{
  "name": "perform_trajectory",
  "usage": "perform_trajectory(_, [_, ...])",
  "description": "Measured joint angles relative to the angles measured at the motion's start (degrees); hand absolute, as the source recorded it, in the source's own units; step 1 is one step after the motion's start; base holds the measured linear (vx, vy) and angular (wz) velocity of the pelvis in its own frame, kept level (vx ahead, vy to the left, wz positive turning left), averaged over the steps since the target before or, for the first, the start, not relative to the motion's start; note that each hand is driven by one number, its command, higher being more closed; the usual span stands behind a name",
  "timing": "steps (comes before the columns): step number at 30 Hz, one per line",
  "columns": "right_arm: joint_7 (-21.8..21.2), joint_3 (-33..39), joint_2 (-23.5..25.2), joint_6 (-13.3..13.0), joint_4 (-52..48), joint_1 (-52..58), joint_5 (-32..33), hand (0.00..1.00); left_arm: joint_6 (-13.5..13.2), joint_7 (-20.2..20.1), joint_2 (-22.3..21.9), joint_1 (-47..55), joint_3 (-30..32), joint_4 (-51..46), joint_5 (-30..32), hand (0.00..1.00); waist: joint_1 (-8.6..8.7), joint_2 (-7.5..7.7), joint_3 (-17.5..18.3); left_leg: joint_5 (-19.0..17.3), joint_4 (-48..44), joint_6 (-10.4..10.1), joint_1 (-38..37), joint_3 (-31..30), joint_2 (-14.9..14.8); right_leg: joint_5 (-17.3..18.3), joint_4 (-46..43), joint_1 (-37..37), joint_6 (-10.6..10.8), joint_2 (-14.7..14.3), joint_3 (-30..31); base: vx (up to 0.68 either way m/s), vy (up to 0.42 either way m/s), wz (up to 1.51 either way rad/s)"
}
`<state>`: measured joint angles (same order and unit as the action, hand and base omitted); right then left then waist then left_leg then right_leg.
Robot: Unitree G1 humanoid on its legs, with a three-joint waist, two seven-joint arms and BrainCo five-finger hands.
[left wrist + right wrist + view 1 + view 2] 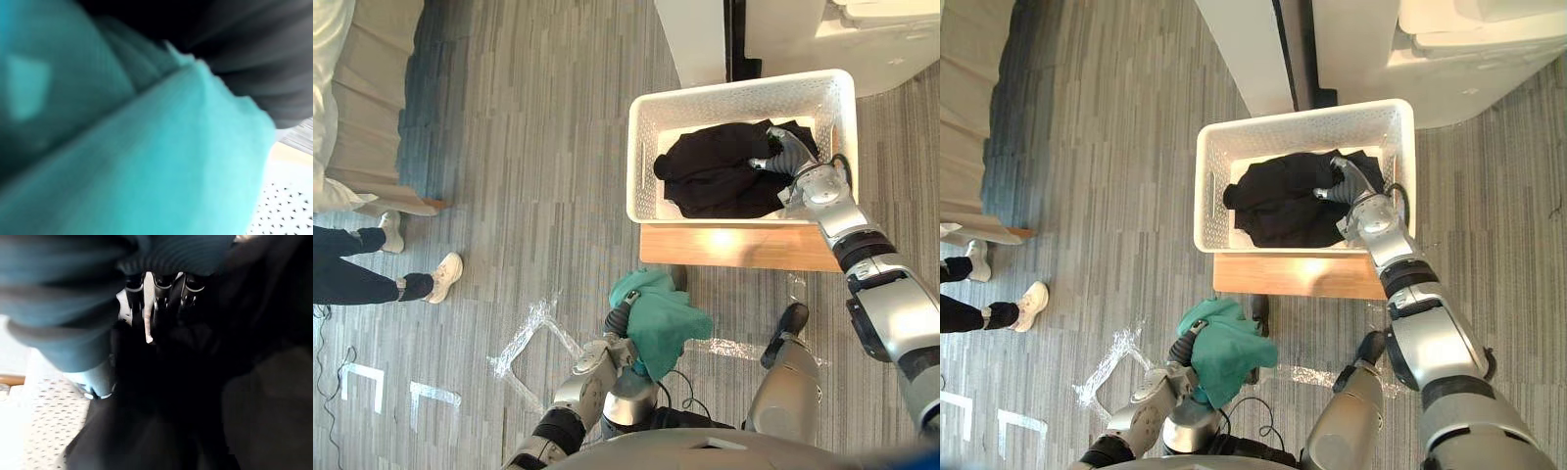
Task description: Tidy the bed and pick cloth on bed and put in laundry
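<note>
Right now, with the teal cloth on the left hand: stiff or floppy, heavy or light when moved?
The teal cloth is likely floppy: it sags in folds over the left hand, holding no shape. Probably light: one hand carries the whole bunch. Loose edges dangle, so it may catch on the rim of the white basket.

You're looking down into a home-style bedroom. A bed (357,98) with white bedding and a beige skirt is showing at the left edge. A white perforated laundry basket (641,147) is sitting on a wooden stand (734,250), and tape marks (530,338) are lying across the grey striped carpet (529,147), hinting at a test room.
</note>
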<state>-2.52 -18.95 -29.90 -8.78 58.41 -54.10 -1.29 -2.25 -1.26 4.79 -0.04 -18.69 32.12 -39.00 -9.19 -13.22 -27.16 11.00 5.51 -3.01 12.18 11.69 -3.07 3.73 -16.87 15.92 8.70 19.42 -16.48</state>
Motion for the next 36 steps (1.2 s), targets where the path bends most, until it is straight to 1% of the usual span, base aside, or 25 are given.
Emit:
perform_trajectory(3, [-0.1,-0.2,0.0,-3.0,-0.4,-0.3,0.0,0.0,0.1,0.0,0.2,1.4,2.3,-2.1,0.2,1.0,0.53,0.39,-0.2,0.0,0.0,0.0,-1.9,0.1,-0.4,-0.1,0.7,-2.2,0.1,-0.5,0.0,0.0,-0.012,-0.02])
perform_trajectory(5, [-0.1,-0.2,0.1,-4.3,-1.4,-0.3,0.1,0.0,0.4,0.4,0.5,1.7,3.5,-2.7,0.3,1.0,0.78,0.92,-0.5,0.0,0.0,-0.1,-2.8,0.3,-1.0,-0.2,1.4,-3.1,0.0,-1.3,0.0,0.0,-0.052,-0.1])
perform_trajectory(8, [0.0,0.0,0.7,-5.5,-4.6,-0.1,1.0,0.0,0.9,1.9,0.7,2.4,5.9,-2.7,0.3,1.0,1.82,2.62,-1.2,-0.1,0.1,-0.6,-4.1,0.7,-2.6,-1.1,3.8,-5.1,-0.5,-3.2,0.0,0.01,-0.061,-0.15])
perform_trajectory(9, [0.0,0.5,1.5,-5.9,-6.1,0.1,1.2,0.0,1.1,2.4,0.9,3.2,7.0,-2.7,0.4,1.0,2.25,3.79,-1.1,-0.2,0.1,-0.9,-4.5,1.0,-3.2,-1.6,4.6,-5.7,-0.8,-3.9,0.1,0.03,-0.059,-0.21])
perform_trajectory(11, [0.5,0.9,2.2,-6.4,-8.1,1.1,1.7,0.0,2.0,3.2,1.2,3.7,7.9,-1.5,0.3,1.0,2.44,5.25,-1.0,-0.5,0.1,-1.4,-6.1,1.9,-4.0,-2.0,5.8,-7.2,-0.9,-4.8,0.6,0.04,-0.058,-0.21])
perform_trajectory(13, [0.7,2.9,3.3,-6.5,-11.1,3.7,1.7,0.0,2.1,4.2,1.2,4.0,9.2,1.2,0.2,1.0,2.6,6.74,0.0,-1.0,0.1,-2.0,-7.9,2.1,-4.7,-2.0,7.0,-9.4,-1.0,-5.5,0.6,0.06,-0.049,-0.12])
perform_trajectory(14, [1.2,4.1,4.3,-6.6,-13.4,5.6,1.7,0.0,2.0,4.4,1.2,4.3,11.2,3.0,0.1,1.0,2.87,7.93,1.0,-1.3,0.1,-2.4,-8.5,2.2,-5.2,-2.0,7.7,-10.3,-1.0,-6.0,0.6,0.05,-0.033,-0.06])
perform_trajectory(15, [1.2,4.4,4.5,-6.7,-13.9,5.9,1.7,0.0,2.0,4.4,1.2,4.3,11.7,3.4,0.0,1.0,3.01,8.14,1.1,-1.3,0.1,-2.4,-8.7,2.2,-5.3,-2.0,8.0,-10.6,-1.1,-6.2,0.6,0.05,-0.038,-0.07])
perform_trajectory(17, [2.7,6.1,5.2,-6.5,-15.9,9.0,1.3,0.0,1.7,6.7,1.2,4.4,15.7,6.7,-0.2,1.0,3.46,9.83,3.3,-1.7,0.1,-2.9,-9.4,2.5,-5.9,-2.2,9.5,-11.8,-1.2,-7.0,0.5,0.05,-0.04,-0.06])
perform_trajectory(18, [2.9,7.0,5.2,-6.5,-16.5,9.9,1.0,0.0,1.4,7.1,1.2,4.4,17.2,7.6,-0.3,1.0,3.48,10.12,3.9,-1.7,0.1,-3.0,-9.5,2.6,-6.1,-2.4,10.2,-12.1,-1.3,-7.2,0.5,0.06,-0.029,-0.1])
perform_trajectory(19, [3.2,8.6,5.1,-6.2,-17.2,11.1,0.9,0.0,1.2,8.5,1.3,4.8,20.3,8.1,-0.3,1.0,3.54,10.79,5.0,-1.9,0.1,-3.2,-9.9,3.0,-6.4,-2.9,11.3,-12.8,-1.5,-7.6,0.7,0.08,-0.027,-0.12])
perform_trajectory(20, [3.9,10.8,4.7,-5.1,-18.1,12.8,0.2,0.0,0.0,10.6,1.5,5.3,24.4,8.1,-0.3,1.0,3.77,11.15,6.3,-2.1,0.1,-3.4,-10.5,3.1,-6.5,-3.4,12.5,-13.8,-1.3,-7.9,0.8,0.06,-0.021,-0.11])
perform_trajectory(21, [4.0,11.3,4.4,-4.8,-18.4,13.2,0.1,0.0,-0.3,11.0,1.5,5.4,25.3,8.1,-0.3,1.0,3.8,11.18,6.6,-2.1,0.1,-3.5,-10.6,3.1,-6.5,-3.5,12.8,-14.0,-1.3,-7.9,0.7,0.07,-0.017,-0.05])
perform_trajectory(22, [4.3,12.5,3.1,-3.9,-18.7,14.8,0.0,0.0,-1.5,12.7,1.9,5.4,29.1,8.0,-0.3,1.0,4.05,11.17,7.3,-2.3,0.1,-3.7,-11.4,3.2,-6.4,-3.6,13.5,-15.1,-1.2,-7.9,0.7,0.04,-0.004,0.02])
perform_trajectory(23, [4.5,13.6,1.5,-2.9,-18.7,16.9,0.1,0.0,-2.9,14.3,3.2,5.5,32.8,8.0,-0.3,1.0,4.42,11.14,8.7,-2.5,0.1,-3.8,-11.5,3.1,-6.2,-3.9,14.5,-15.7,-1.1,-8.0,0.5,0.04,-0.004,0.02])
perform_trajectory(24, [4.5,14.4,1.0,-2.5,-18.6,18.0,0.2,0.0,-3.5,14.9,4.2,5.5,35.1,7.9,-0.3,1.0,4.72,11.2,9.3,-2.5,0.1,-3.8,-11.5,3.1,-6.2,-4.1,15.0,-16.0,-1.1,-8.1,0.4,0.03,0.005,0.01])
perform_trajectory(25, [4.8,15.5,-0.7,-1.7,-18.5,21.2,1.1,0.0,-4.7,16.1,8.0,5.3,40.5,7.8,-0.4,1.0,5.28,11.27,10.6,-2.7,0.1,-3.9,-11.6,3.1,-6.1,-4.8,16.4,-16.7,-1.2,-8.4,0.2,0.0,0.0,0.0])
perform_trajectory(26, [4.9,16.5,-1.0,-1.5,-18.1,22.4,1.7,0.0,-5.2,16.7,9.9,5.2,42.5,7.8,-0.5,1.0,5.42,11.34,11.1,-2.7,0.1,-3.9,-11.7,3.2,-6.2,-5.0,16.9,-17.0,-1.2,-8.5,0.2,0.04,-0.005,-0.03])
perform_trajectory(28, [5.0,20.4,-2.6,-0.5,-15.2,26.5,4.2,0.0,-6.6,17.7,16.4,3.5,49.9,7.6,-2.3,1.0,5.84,11.31,12.0,-3.1,0.1,-4.0,-12.4,3.2,-6.2,-5.7,18.9,-18.5,-1.2,-9.0,0.1,0.0,0.0,0.0])
perform_trajectory(29, [5.0,21.9,-2.7,-0.2,-14.0,27.7,5.0,0.0,-7.6,17.8,18.3,3.0,51.9,7.6,-2.6,1.0,5.86,11.31,12.5,-3.4,0.1,-4.2,-12.5,3.3,-6.2,-5.8,19.7,-18.6,-1.1,-9.2,0.1,-0.02,-0.026,-0.08])
perform_trajectory(30, [4.9,24.9,-2.8,0.4,-12.0,30.6,6.7,0.0,-10.0,17.8,23.0,1.8,55.4,7.5,-2.7,1.0,6.13,11.51,14.0,-4.2,0.1,-4.6,-12.5,3.5,-6.2,-6.3,21.6,-19.2,-1.3,-9.4,0.2,-0.01,-0.022,-0.07])
perform_trajectory(31, [4.9,25.9,-2.8,0.6,-11.4,32.0,6.9,0.0,-10.9,17.8,24.7,1.3,56.4,7.5,-2.6,1.0,6.34,11.53,14.5,-4.3,0.1,-4.6,-12.5,3.5,-6.1,-6.6,22.3,-19.6,-1.3,-9.5,0.1,0.01,-0.014,-0.08])
perform_trajectory(33, [4.8,27.6,-2.6,1.5,-9.3,36.0,6.9,0.0,-14.1,19.3,29.0,-0.8,57.7,6.1,-0.2,1.0,6.82,11.24,15.5,-4.6,0.1,-4.7,-13.5,3.6,-6.1,-6.7,22.6,-20.4,-1.4,-9.5,0.3,0.01,0.001,-0.03])
perform_trajectory(34, [4.8,28.0,-2.1,2.0,-8.5,38.4,7.6,0.0,-15.8,20.2,30.6,-2.5,57.6,4.2,0.3,1.0,6.99,11.18,16.5,-4.7,0.1,-4.7,-13.5,3.7,-6.1,-6.7,22.6,-20.4,-1.4,-9.6,0.5,0.02,0.001,-0.06])
perform_trajectory(36, [4.8,29.5,0.1,2.9,-7.6,40.7,9.8,0.0,-17.9,21.5,33.1,-5.5,57.6,1.0,0.6,1.0,7.79,11.18,17.4,-4.8,0.1,-4.7,-13.9,4.0,-6.3,-6.8,22.6,-20.4,-1.6,-9.7,0.9,0.02,-0.005,-0.12])
